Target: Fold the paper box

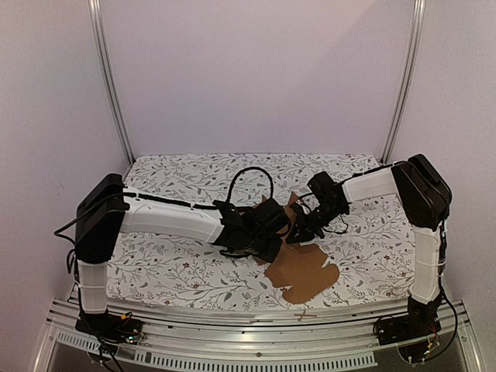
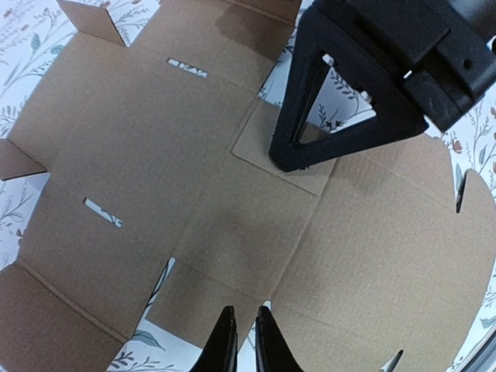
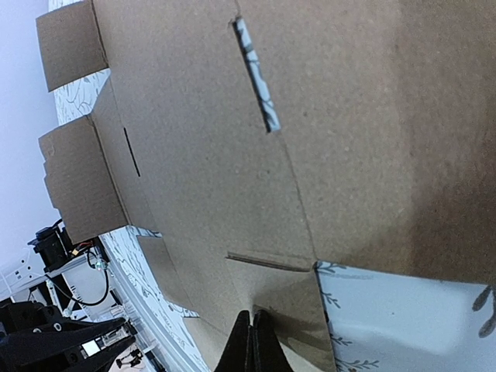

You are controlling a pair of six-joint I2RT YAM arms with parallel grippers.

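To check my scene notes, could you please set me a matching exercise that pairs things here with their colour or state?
Things:
1. paper box
2. tablecloth
3. cable
4. right jaws

Colour or state:
A. floral print
B. shut
C. brown, unfolded
D. black, looped

Pairs: 1-C, 2-A, 3-D, 4-B

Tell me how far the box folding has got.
Done: barely anything; the box lies as a flat sheet, only a few edge flaps lifted. In hand: the right gripper, shut, sits on a small flap; the left gripper hovers at the near edge. Left: raising walls, tucking tabs.
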